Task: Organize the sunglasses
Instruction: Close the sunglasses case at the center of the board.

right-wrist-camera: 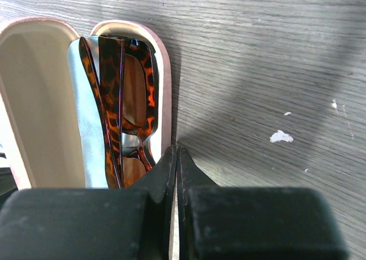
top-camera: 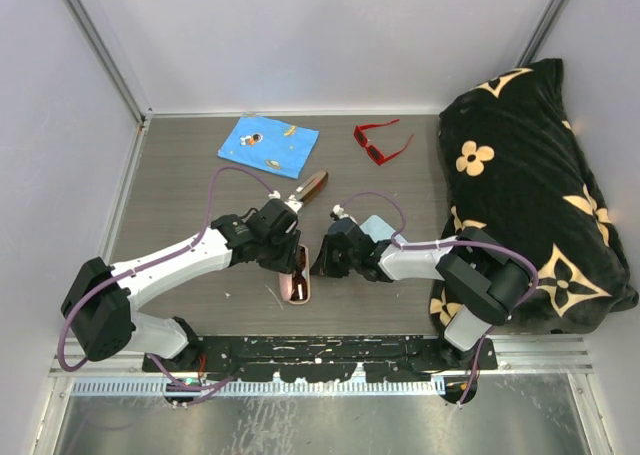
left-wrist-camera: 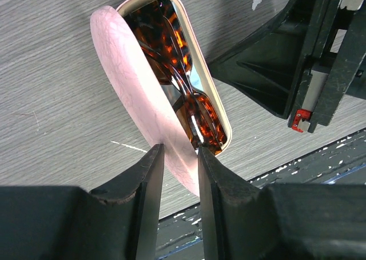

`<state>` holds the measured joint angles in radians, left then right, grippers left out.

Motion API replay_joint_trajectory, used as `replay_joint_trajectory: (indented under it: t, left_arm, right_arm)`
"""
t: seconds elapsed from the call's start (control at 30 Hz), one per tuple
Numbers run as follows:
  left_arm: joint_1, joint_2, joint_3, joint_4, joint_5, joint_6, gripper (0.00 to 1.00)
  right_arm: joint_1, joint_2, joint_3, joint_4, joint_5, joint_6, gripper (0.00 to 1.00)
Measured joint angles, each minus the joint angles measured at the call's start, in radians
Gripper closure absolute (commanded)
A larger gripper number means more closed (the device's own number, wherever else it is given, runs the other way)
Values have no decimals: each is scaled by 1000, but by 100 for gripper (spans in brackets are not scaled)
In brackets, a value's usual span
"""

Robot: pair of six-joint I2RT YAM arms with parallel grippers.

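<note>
Left claw [left-wrist-camera: 180,151] is pinching the lid of the pink case [left-wrist-camera: 128,83] — brown sunglasses [left-wrist-camera: 171,60] lying lengthwise ahead; right claw [right-wrist-camera: 176,152] pressed together.

Robotics lab test cell, as I see it from my station: plain white panel walls [top-camera: 330,35] framed by bare aluminium corner posts [top-camera: 100,45] enclose a grey wood-grain tabletop [top-camera: 190,265]. A scuffed black mounting plate [top-camera: 330,350], a ribbed white cable track [top-camera: 130,386] and loose purple cables [top-camera: 61,337] line the near edge.
</note>
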<state>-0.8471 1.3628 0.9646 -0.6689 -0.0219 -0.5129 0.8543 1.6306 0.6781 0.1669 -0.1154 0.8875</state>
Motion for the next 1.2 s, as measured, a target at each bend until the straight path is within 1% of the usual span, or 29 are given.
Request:
replay_joint_trajectory:
  t: [0.7,0.93,1.07,1.13,1.2]
  left_arm:
    - [-24,31,-6,65,4,-5,70]
    - [-45,84,-10,127,11,-26,69]
    - [-50,121,-34,129,14,-29,69]
    - [-50,119,-34,131,13,-28,67]
    - [-50,117,-33,127,11,-27,63]
  right_arm:
    - [0,6,0,5,-6,1,97]
    - [0,6,0,6,-6,2,95]
    - [0,6,0,13,-5,2,94]
    - [0,5,0,12,1,2,93]
    - [0,-5,0,-2,19,0,91]
